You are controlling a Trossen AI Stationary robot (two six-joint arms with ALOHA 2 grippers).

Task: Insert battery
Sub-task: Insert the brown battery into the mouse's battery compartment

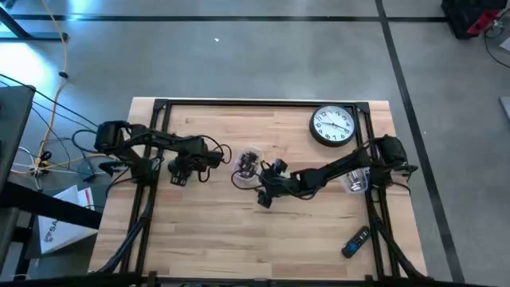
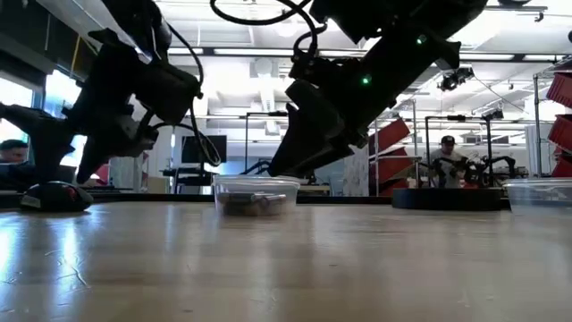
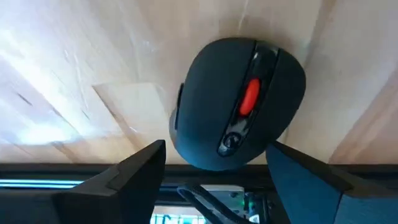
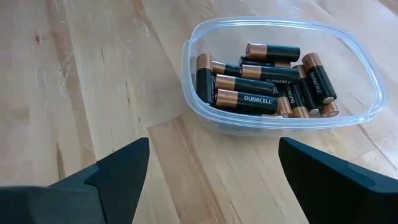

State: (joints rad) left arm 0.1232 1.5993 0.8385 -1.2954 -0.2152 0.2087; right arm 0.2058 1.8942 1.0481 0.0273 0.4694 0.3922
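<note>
Clearly I am only beginning: right gripper (image 4: 208, 177), fingers apart, faces the battery tub (image 4: 281, 74); left gripper (image 3: 214, 180), fingers apart, straddles the mouse (image 3: 239, 102), not yet gripped.

The right arm (image 1: 327, 171) hides part of the battery tub (image 1: 249, 162).

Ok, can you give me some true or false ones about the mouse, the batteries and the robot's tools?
1. The batteries lie in a clear plastic tub. True.
2. The right tool holds a battery. False: it is open and empty, short of the tub.
3. The computer mouse has a red scroll wheel. True.
4. The left tool is clamped shut on the mouse. False: its fingers are spread either side, open.
5. A wall clock lies on the table. True.
</note>
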